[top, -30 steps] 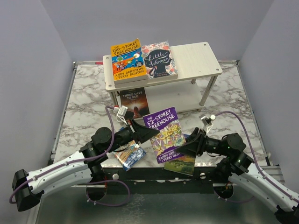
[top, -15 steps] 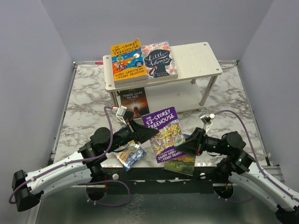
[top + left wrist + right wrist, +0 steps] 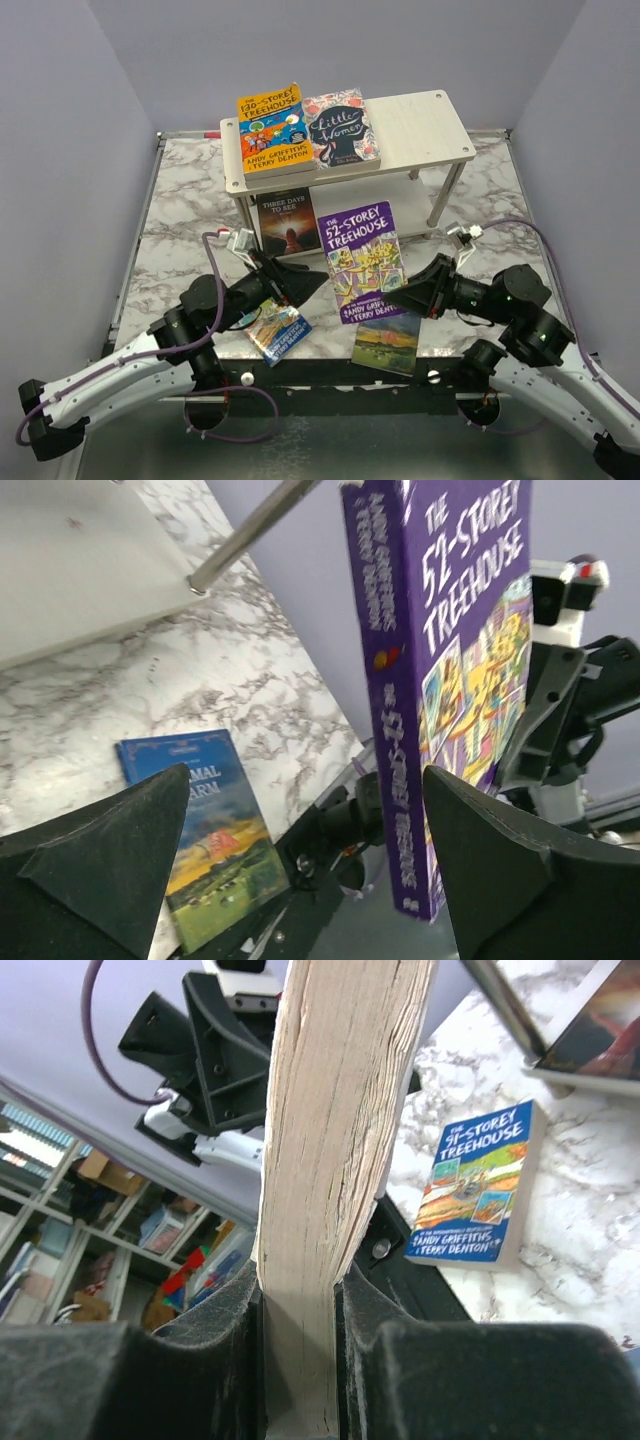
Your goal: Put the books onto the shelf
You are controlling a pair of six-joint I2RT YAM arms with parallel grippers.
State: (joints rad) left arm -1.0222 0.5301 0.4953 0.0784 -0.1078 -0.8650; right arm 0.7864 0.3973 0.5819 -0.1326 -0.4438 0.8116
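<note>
White, grey-veined marble worktop (image 3: 180,210) with a metal rim, closed in on three sides by plain pale grey walls (image 3: 70,150). The shelf (image 3: 420,120) stands at the far middle. Its top board bears the orange book (image 3: 270,130) and Little Women (image 3: 340,128) side by side, and a dark book (image 3: 287,222) lies on the lower board. The purple book (image 3: 362,262) is held upright above the worktop, in front of the shelf. The right gripper (image 3: 398,294) is clamped on its page edge. The left gripper (image 3: 312,282), jaws spread wide, sits at its spine side and grips nothing. Near the front edge lie the blue Treehouse book (image 3: 278,332) and Animal Farm (image 3: 388,345).
</note>
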